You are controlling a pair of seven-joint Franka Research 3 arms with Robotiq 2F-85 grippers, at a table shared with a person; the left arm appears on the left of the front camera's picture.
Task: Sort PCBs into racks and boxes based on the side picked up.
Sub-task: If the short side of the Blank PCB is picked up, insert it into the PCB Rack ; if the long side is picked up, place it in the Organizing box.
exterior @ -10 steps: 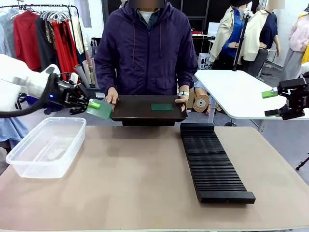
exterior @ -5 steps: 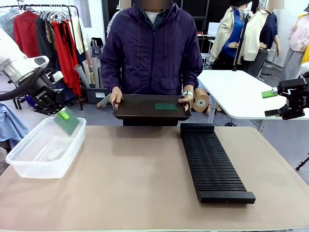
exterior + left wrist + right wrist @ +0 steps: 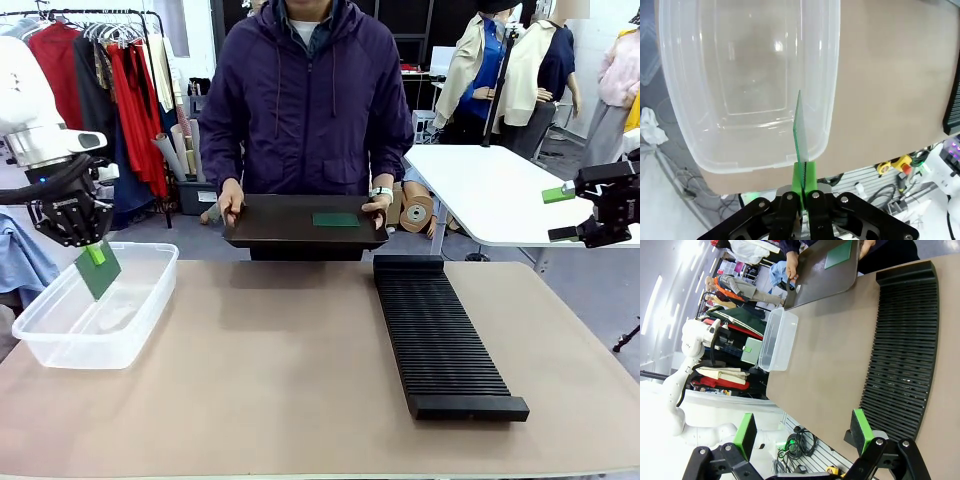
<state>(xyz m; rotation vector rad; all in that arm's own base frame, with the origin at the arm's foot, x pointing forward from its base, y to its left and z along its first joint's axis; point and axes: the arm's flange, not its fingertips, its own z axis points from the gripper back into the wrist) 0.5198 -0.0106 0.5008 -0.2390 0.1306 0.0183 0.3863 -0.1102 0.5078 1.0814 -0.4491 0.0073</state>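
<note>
**Green PCB [image 3: 98,270] held over clear box [image 3: 88,352]**

PCB hangs edge-down, tilted, just inside the box rim nearest the table [image 3: 300,380], pinched at its top edge by the left gripper [image 3: 94,252]. Risk: released here, it may strike that rim and tip out. Right gripper [image 3: 560,214] stands wide and empty, beyond the rack [image 3: 440,340].

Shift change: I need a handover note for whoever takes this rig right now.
Left gripper: shut on a thin green PCB, edge-down over the empty clear plastic tub.
Right gripper: open, empty, off the table's right side.
Long black slotted rack: no boards.
Second green PCB lies on the flat black tray the person holds.
To do: release this board, sort the other.
</note>
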